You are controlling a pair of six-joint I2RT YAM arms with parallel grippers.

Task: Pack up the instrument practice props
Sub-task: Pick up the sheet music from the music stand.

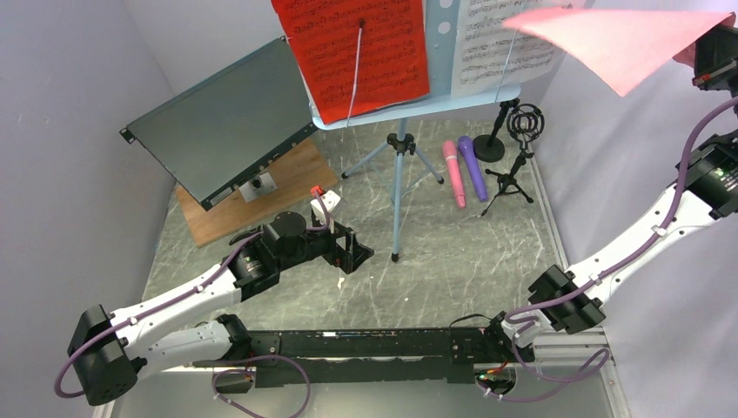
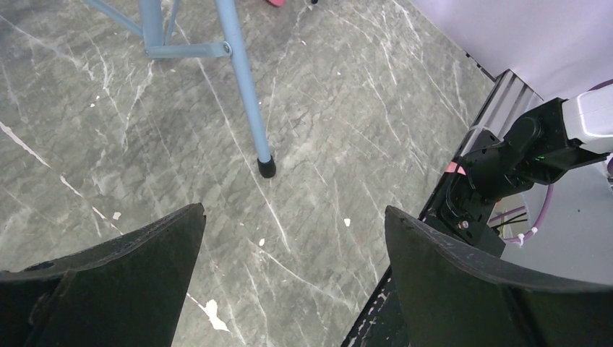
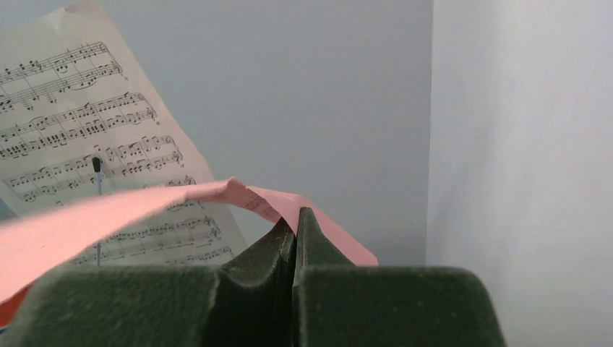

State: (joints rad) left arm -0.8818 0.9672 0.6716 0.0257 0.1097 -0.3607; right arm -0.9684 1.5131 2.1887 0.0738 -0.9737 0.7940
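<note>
The light-blue music rack stands on tripod legs at the back, holding a red page and a white page. My right gripper is raised at the far right, shut on the pink page, clear of the rack; its jaws pinch the pink page's edge with the white page behind. Pink microphone and purple microphone lie beside two black mic supports. My left gripper is open and empty above the floor, near a blue tripod foot.
A large dark flat metal box leans on a wooden board at the back left. Grey curtain walls close in on the left, back and right. A black rail runs along the near edge, also in the left wrist view.
</note>
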